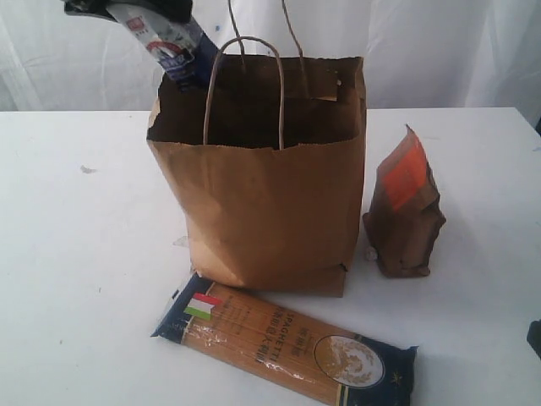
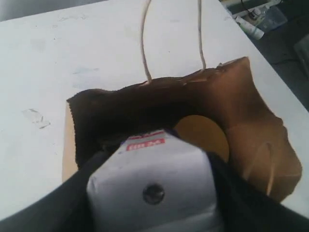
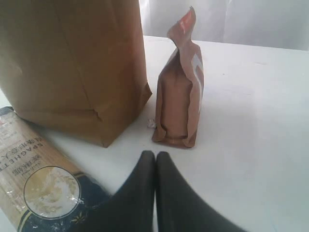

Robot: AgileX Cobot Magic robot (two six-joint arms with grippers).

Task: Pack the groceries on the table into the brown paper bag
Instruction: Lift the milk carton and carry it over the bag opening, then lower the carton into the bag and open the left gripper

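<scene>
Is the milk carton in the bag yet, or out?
Partly in: the left gripper holds the milk carton over the open brown paper bag, lower end just below its rim.

Illumination: bright, diffuse, even; the white table (image 1: 76,279) reads near overexposure. Shadows are soft and short at the base of the brown paper bag (image 1: 270,211). Left wrist view: the small milk carton (image 2: 152,186) between the left fingers (image 2: 43,212) is out of focus; the bag interior beyond the fingertips is dark. Right wrist view: the right fingers (image 3: 133,198) render as featureless black, slightly soft.
</scene>
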